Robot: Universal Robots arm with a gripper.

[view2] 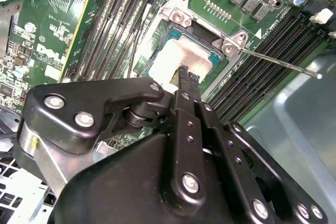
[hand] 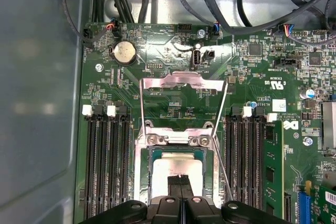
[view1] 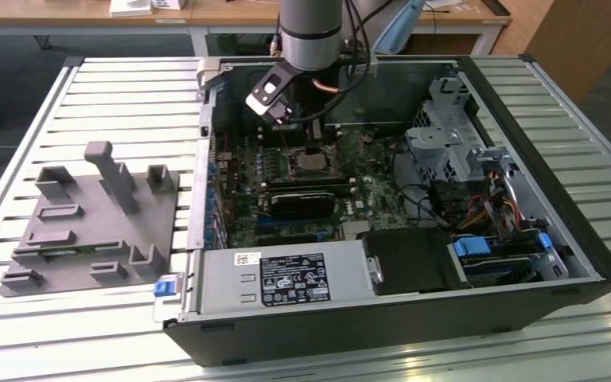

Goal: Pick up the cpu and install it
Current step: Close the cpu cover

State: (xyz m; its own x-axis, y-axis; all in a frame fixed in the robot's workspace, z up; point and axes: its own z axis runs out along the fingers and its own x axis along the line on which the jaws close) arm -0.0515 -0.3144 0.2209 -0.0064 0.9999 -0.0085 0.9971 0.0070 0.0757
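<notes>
The cpu (hand: 173, 165) lies flat in the motherboard socket inside the open computer case (view1: 560, 239), its silvery top showing in both wrist views (view2: 177, 56). In the exterior view it sits under the arm (view1: 311, 163). My gripper (hand: 180, 179) hangs straight over it, its black fingers pressed together. Their tips rest at or just above the chip's top (view2: 185, 72). The socket's metal load plate (hand: 184, 82) is flipped back open. Its thin lever (view2: 278, 61) sticks out to the side.
Memory slots (hand: 107, 166) flank the socket. A black rectangular module (view1: 300, 199) lies just in front of it, and cables and a drive cage (view1: 444, 135) stand at the exterior view's right. A grey fixture with posts (view1: 83, 223) sits on the slatted table outside the case.
</notes>
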